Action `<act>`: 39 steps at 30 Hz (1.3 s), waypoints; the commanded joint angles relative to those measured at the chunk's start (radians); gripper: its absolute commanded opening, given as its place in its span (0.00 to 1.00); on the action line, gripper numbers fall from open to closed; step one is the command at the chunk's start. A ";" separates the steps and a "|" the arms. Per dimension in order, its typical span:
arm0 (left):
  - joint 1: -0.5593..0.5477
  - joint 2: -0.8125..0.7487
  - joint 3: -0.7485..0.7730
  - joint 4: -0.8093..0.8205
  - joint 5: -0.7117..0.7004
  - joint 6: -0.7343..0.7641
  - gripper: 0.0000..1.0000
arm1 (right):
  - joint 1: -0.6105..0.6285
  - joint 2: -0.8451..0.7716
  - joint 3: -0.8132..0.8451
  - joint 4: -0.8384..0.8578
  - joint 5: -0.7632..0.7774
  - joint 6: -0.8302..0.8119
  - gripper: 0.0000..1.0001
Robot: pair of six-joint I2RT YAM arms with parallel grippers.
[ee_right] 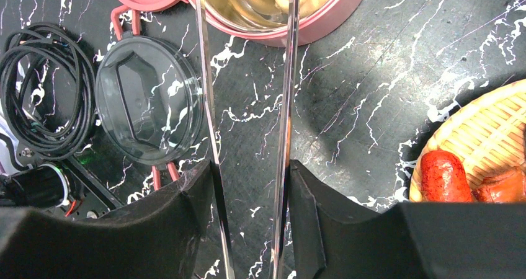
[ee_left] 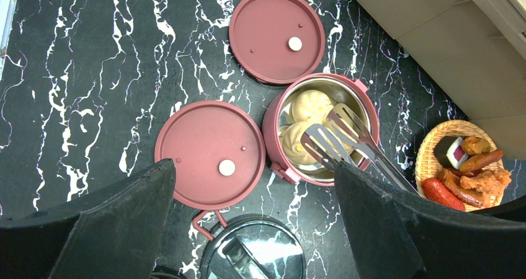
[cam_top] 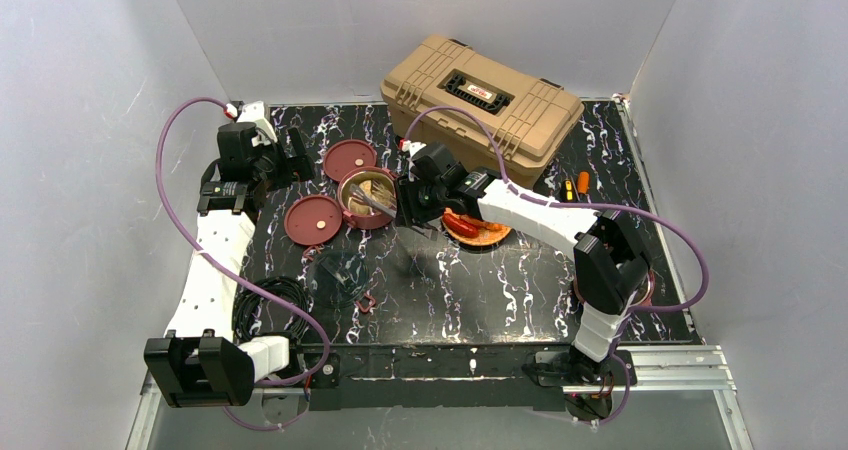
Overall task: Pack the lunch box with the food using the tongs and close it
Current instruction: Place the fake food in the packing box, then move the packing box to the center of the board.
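My right gripper holds the tongs. One slim arm lies against each inner pad, and the jaws stand partway apart. The tong blades reach into the open bowl of the lunch box and cover part of what lies in it. I count two buns there for certain; whether a third sits under the blades I cannot tell. My right wrist view cuts that bowl off at the frame's top. My left gripper is spread wide, holds nothing and hangs left of the bowl.

Two maroon lids lie flat just beside the bowl, one behind it and one to its left. Right of the bowl, the orange woven plate runs off my right wrist view. It holds about five food pieces, some overlapping. One clear round lid lies in front of the bowl. One tan toolbox stands behind it.
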 commanded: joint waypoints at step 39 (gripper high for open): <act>-0.335 0.068 0.055 -0.060 0.081 0.129 0.98 | -0.104 -0.532 0.196 -0.466 0.671 -0.104 0.47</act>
